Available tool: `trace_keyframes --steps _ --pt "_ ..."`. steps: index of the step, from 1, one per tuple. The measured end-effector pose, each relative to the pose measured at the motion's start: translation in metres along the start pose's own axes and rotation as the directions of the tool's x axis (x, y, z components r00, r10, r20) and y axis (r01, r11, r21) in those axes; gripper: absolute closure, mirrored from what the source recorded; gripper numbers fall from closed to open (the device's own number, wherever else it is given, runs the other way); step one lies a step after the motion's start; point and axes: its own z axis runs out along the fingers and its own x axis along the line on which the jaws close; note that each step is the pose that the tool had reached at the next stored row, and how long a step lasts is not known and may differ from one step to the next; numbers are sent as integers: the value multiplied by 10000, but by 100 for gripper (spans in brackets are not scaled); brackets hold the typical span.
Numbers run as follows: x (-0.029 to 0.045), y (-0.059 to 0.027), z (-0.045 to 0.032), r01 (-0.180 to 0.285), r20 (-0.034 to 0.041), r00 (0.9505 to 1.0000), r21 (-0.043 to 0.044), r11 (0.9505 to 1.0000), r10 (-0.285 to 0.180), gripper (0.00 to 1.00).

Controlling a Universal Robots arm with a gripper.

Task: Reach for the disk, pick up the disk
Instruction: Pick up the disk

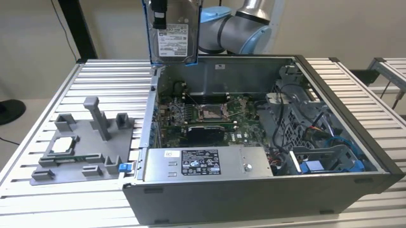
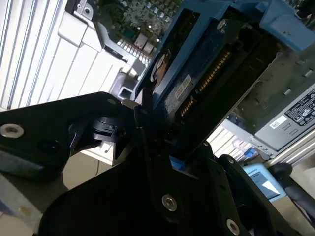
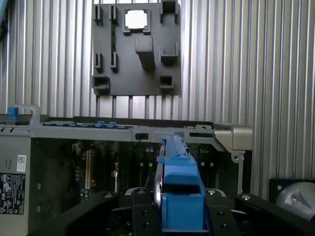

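Exterior view: disk (image 1: 172, 40) hangs upright above the open computer case (image 1: 254, 197). My gripper (image 3: 179, 199) pinches it from both sides.

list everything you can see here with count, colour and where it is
disk: one, silver in blue bracket, held in the air over the case
case: one, grey, open, on the table
motherboard: one, green, inside the case
long box: one, grey, stickered, along the case's near edge
fixture plate: one, grey, exterior view's left of the case
chip: one, silver, on the fixture plate
table: one, silver slats, under everything
arm: one, grey and blue, behind the case
tool: one, black, shut on the disk
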Motion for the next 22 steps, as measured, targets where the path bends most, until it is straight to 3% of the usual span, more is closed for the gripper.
trace_keyframes --steps 22 --pt "7 -701 -46 1 1 10000 -71 10000 -1 100"
